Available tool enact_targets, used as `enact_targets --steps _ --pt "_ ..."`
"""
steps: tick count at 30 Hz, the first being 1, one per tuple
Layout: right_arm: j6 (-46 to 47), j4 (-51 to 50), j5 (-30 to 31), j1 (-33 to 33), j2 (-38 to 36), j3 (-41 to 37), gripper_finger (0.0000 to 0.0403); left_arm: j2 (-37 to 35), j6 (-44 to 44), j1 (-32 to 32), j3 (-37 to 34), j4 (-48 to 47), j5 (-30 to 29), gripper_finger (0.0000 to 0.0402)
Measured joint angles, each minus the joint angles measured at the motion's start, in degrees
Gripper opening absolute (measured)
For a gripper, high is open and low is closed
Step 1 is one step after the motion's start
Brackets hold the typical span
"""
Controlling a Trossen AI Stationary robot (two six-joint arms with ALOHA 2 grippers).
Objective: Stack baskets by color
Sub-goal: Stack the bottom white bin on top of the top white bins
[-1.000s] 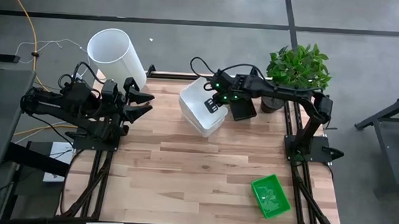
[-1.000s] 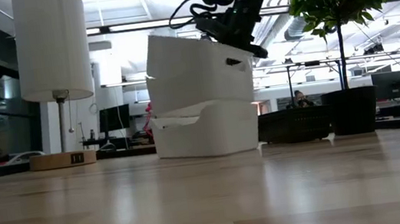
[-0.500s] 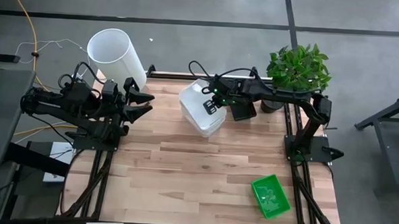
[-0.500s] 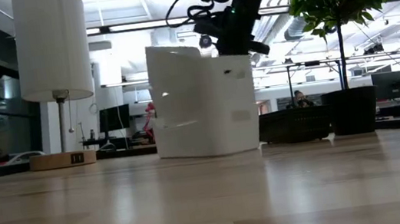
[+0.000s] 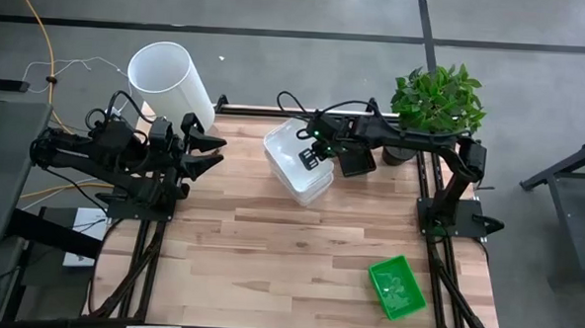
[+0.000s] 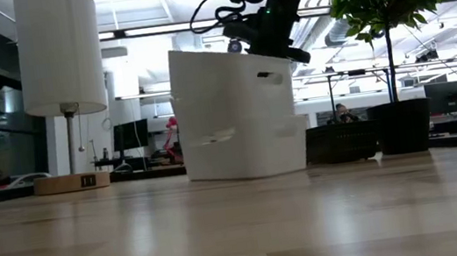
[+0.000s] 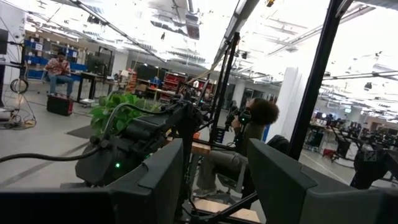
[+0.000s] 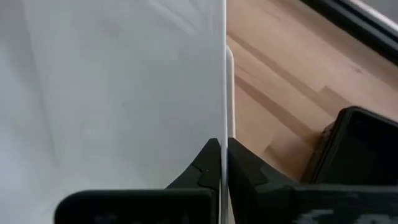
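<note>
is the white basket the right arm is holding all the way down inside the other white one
No. The held white basket sits tilted, partly above the lower white basket. The right end effector is pinching its wall.

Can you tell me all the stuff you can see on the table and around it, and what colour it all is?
white baskets: two, white, one nested in the other, far middle of the table
green basket: one, bright green, near right corner of the table
black basket: one, black, just right of the white baskets
tall cylinder: one, white, far left edge
plant: one, green leaves, dark pot, far right edge
table: one, light wood planks
people: at least two, seated in the room around
right gripper: dark, fingers shut on the upper white basket's wall
left gripper: dark, fingers apart, holding nothing, over the left side
</note>
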Motion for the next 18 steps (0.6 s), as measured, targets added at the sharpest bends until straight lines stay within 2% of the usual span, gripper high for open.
enact_targets --steps 16,18 --pt "0.67 1.68 1.39 0.02 -0.17 0.02 0.0 0.01 0.09 0.01 0.0 0.0 -1.73 0.017" --pt "-0.3 2.42 -0.19 -0.02 -0.17 0.02 0.0 0.0 0.09 0.02 0.0 0.01 -2.48 0.017"
